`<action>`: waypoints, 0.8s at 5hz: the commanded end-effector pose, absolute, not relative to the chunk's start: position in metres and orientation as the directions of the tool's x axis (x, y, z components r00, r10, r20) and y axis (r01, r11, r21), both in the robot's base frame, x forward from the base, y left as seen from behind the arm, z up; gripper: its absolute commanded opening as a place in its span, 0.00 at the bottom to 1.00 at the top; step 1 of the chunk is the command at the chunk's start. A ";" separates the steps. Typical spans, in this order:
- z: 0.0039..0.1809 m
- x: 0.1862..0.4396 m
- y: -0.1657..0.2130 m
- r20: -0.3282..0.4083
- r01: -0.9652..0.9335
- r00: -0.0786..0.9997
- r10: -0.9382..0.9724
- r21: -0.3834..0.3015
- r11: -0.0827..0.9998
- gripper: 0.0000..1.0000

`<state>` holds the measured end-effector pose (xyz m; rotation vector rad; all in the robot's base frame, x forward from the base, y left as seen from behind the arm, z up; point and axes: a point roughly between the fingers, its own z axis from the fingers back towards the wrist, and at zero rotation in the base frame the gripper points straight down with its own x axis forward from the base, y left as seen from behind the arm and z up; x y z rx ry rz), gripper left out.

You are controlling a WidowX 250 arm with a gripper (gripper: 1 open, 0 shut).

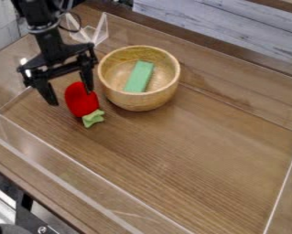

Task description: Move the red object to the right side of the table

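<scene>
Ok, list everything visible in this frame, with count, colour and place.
red object: one, red with a light green leafy end, on the table left of the bowl, beneath the gripper
table: one, brown wood grain with darker streaks, under everything
bowl: one, light wood, toward the back of the table
block: one, green, inside the bowl
clear walls: low, transparent, along the table edges
gripper: one, black, open, at the red object
</scene>
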<state>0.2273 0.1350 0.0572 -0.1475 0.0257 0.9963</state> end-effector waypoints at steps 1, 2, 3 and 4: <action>0.061 0.232 0.151 -0.055 -0.853 0.516 0.855 -0.124 0.507 1.00; 0.061 0.237 0.158 -0.080 -0.863 0.501 0.862 -0.127 0.490 1.00; 0.058 0.240 0.165 -0.098 -0.871 0.488 0.867 -0.125 0.476 1.00; 0.062 0.239 0.157 -0.107 -0.892 0.447 0.888 -0.121 0.435 1.00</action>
